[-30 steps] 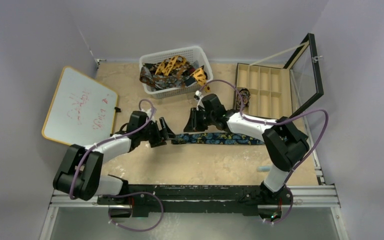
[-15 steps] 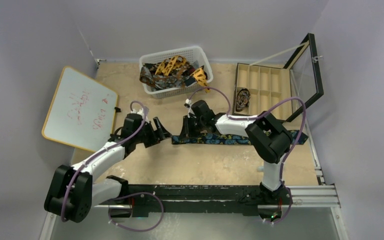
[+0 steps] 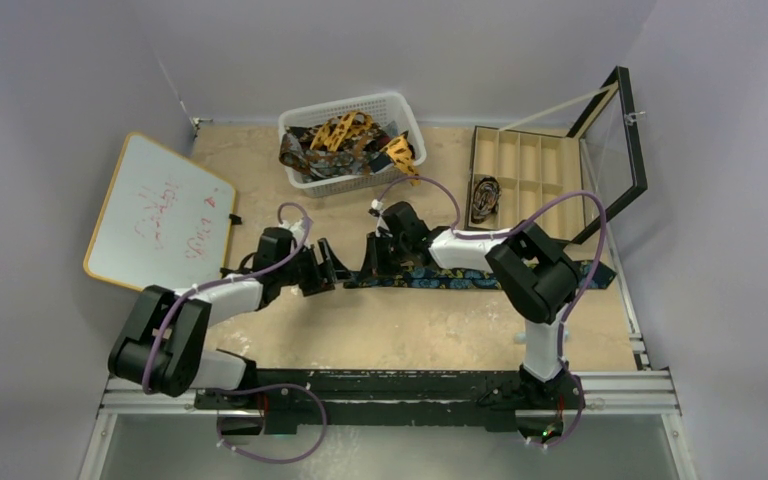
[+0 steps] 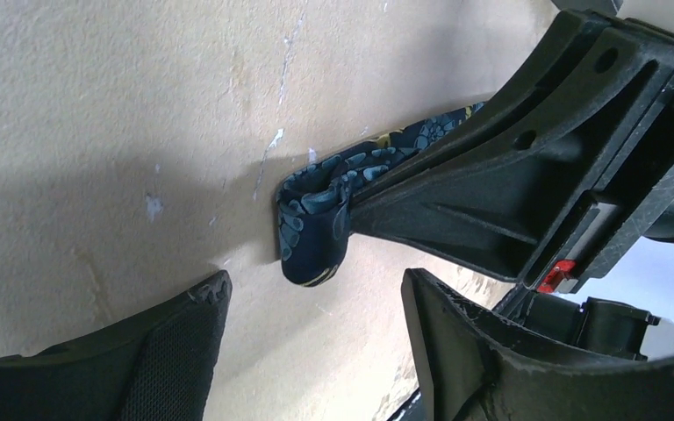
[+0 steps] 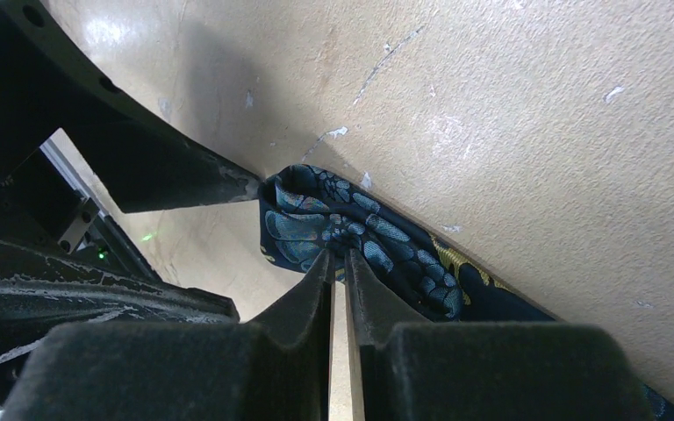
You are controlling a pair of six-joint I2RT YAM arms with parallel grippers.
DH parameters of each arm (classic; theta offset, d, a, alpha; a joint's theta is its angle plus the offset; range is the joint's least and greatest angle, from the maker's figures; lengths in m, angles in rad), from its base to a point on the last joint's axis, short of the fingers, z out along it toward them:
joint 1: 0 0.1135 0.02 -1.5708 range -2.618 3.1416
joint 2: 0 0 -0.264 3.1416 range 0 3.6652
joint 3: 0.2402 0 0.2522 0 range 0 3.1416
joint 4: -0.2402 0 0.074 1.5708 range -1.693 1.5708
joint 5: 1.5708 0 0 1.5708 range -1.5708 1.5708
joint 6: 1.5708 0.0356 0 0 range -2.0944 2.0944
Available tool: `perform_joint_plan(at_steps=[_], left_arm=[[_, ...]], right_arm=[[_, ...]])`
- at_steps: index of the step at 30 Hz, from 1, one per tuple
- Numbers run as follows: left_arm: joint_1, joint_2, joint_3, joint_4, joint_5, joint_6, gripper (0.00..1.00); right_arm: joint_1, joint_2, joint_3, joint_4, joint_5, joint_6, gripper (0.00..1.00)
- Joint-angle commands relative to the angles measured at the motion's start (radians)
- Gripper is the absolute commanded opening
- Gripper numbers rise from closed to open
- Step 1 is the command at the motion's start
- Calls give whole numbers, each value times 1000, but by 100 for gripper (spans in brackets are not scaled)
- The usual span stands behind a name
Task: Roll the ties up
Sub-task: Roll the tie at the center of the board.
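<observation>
Right wrist: right gripper (image 5: pixel 338 263) has its fingers almost together, tips nipping the doubled-over end of the navy tie (image 5: pixel 377 241). I read that as the first fold of the roll, pinched so it can't spring flat. The tips hide the contact, so it's probably only an edge of cloth between them.

Left wrist: left gripper (image 4: pixel 313 282) is wide and holds nothing. One finger sits either side of that folded end, near it but not touching. My guess is it's staged to brace or take the core while the right one re-grips.

Top external: the rest of the tie lies flat and straight from table (image 3: pixel 410 330) centre out to the right, under the right arm, so it can feed into the roll. The other ties (image 3: pixel 345 135) are heaped in the white basket (image 3: pixel 300 125) at the back.

Surface is a tan matte board, scuffed with white scratches. The whiteboard (image 3: pixel 160 215) is at the left. The compartment case (image 3: pixel 535 175) is at the right with its lid up and a small dark bundle in its left slot. Plain grey walls all round.
</observation>
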Motion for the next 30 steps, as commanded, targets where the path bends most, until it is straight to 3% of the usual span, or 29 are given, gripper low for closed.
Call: perform_joint_plan(at_steps=[1, 6, 10, 11, 16, 22, 25, 27, 30], left_arm=[[5, 42, 8, 83, 1, 7, 69], [5, 38, 20, 51, -22, 11, 69], [5, -72, -1, -28, -100, -17, 71], [5, -106, -1, -62, -127, -24, 72], [5, -261, 23, -272, -257, -31, 76], [8, -358, 67, -395, -312, -6, 78], [9, -360, 82, -416, -307, 7, 79], [9, -360, 84, -420, -302, 14, 79], [9, -361, 82, -422, -297, 23, 78]], right_arm=[[-12, 13, 1, -15, 0, -28, 11], [-15, -76, 25, -30, -20, -65, 25], [-17, -176, 27, -29, 55, -163, 56], [-16, -197, 28, -25, 78, -222, 59], [-15, -291, -10, 75, 214, -440, 64], [-8, -373, -177, 221, 58, -846, 70], [-8, -330, -125, 121, 4, -943, 71], [-3, -289, -90, 67, -37, -983, 79], [24, -279, -94, 71, -51, -1044, 83]])
